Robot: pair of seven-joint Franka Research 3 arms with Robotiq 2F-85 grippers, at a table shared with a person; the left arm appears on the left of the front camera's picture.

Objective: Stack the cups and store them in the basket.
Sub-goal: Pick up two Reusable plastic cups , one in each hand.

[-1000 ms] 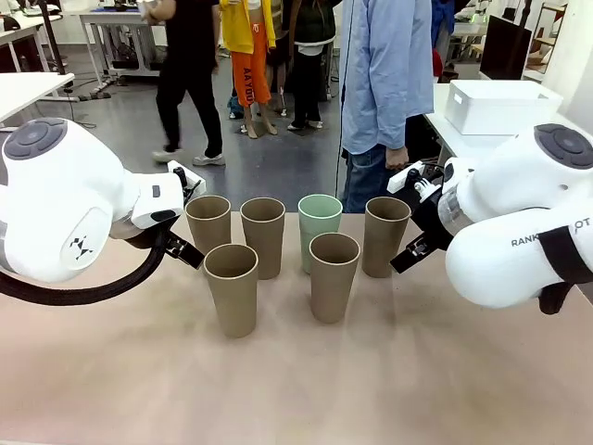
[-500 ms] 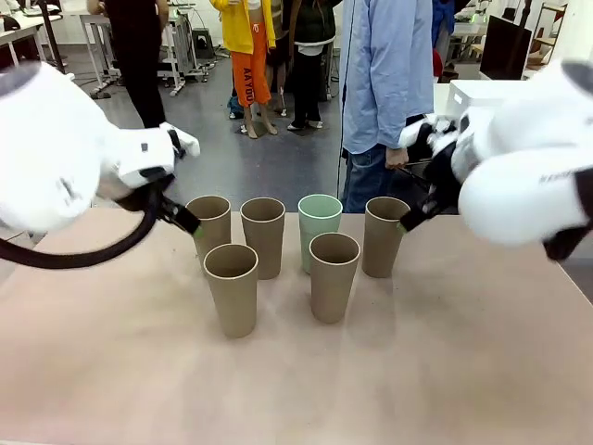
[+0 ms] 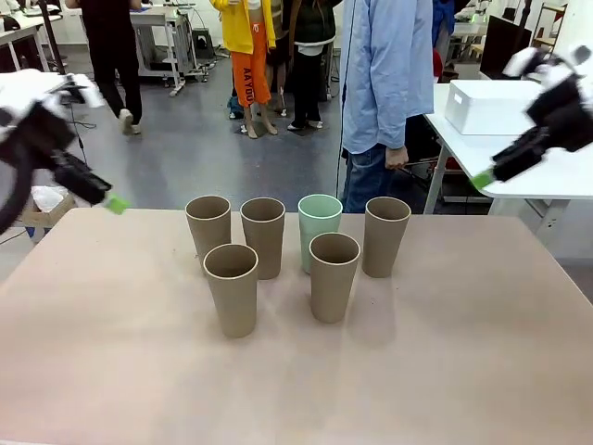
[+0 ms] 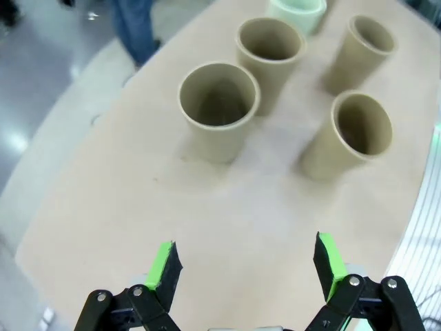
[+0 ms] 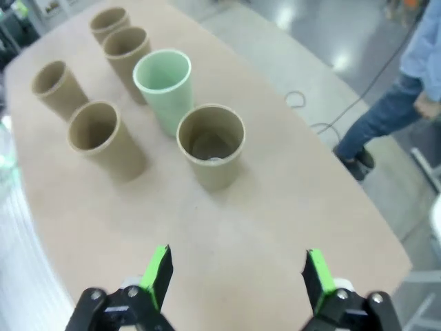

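Six cups stand upright in a cluster mid-table. A tan cup (image 3: 208, 225), a second tan cup (image 3: 263, 235), the mint green cup (image 3: 320, 229) and another tan cup (image 3: 386, 235) form the back row. Two more tan cups (image 3: 232, 288) (image 3: 334, 275) stand in front. My left gripper (image 3: 109, 200) hovers high off the table's far left corner, and the left wrist view shows it open (image 4: 247, 262) and empty, with a tan cup (image 4: 219, 110) ahead. My right gripper (image 3: 486, 176) hangs high at the far right, open (image 5: 238, 274) beyond the table's corner, well away from the cups. The white basket (image 3: 500, 104) sits on a side table at the right.
A person in a light blue shirt (image 3: 384, 83) stands at the far edge behind the cups, one hand at hip height. Bare brown tabletop (image 3: 296, 380) lies in front of the cups and on both sides. The side table (image 3: 556, 181) stands beyond the right corner.
Both arms have risen and swung outward, away from the cups: the left to the far left, the right to the far right. Both grippers stay open, and the cups have not moved.
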